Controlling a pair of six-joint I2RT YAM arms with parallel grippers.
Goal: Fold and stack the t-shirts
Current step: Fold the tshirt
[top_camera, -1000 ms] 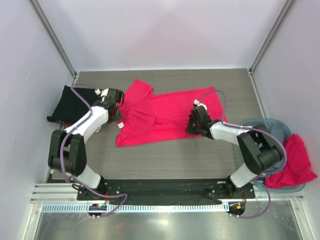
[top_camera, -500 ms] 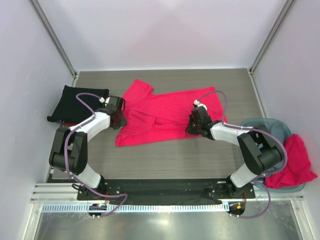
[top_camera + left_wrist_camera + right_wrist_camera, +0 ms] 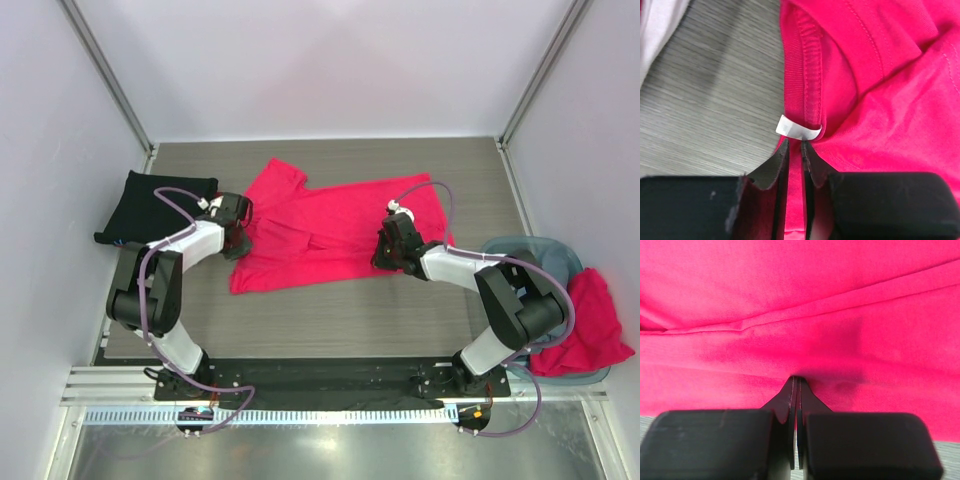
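Red shirt (image 3: 330, 232) lies spread mid-frame. Left gripper (image 3: 795, 150) pinches a thin fold by the label (image 3: 798, 131); right gripper (image 3: 795, 385) is clamped on its lower edge. Either shallow bite may slip under pull.

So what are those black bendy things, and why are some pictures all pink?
Those are two robot arms bolted to a table. The big picture looks down from above. The other two come from small cameras on each arm's wrist, so close that the pink-red t-shirt fills them. The left gripper pinches the shirt's collar right by its white label. The right gripper pinches the shirt farther right. A black t-shirt lies at the left, and another red cloth lies at the right edge.
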